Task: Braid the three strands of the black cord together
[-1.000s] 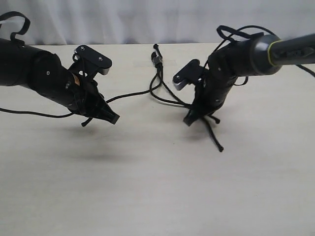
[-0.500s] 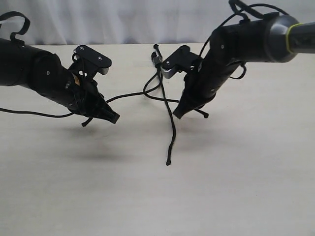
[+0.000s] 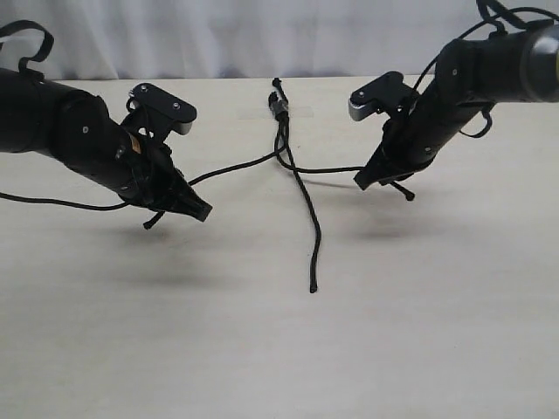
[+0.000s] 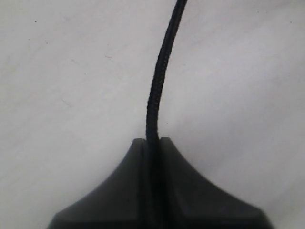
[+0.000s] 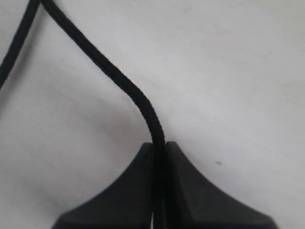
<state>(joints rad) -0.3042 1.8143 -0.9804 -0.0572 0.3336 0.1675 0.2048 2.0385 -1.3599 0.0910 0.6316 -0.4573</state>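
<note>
Fanning from its taped end (image 3: 279, 105) at the far side of the table (image 3: 262, 367), the black cord (image 3: 284, 140) leaves its middle strand (image 3: 307, 218) lying loose. My left pincer (image 3: 199, 209) pinches the left strand (image 3: 231, 168), my right pincer (image 3: 362, 182) the right strand (image 3: 327, 169), held wide apart so, I judge, either can cross the middle.
</note>
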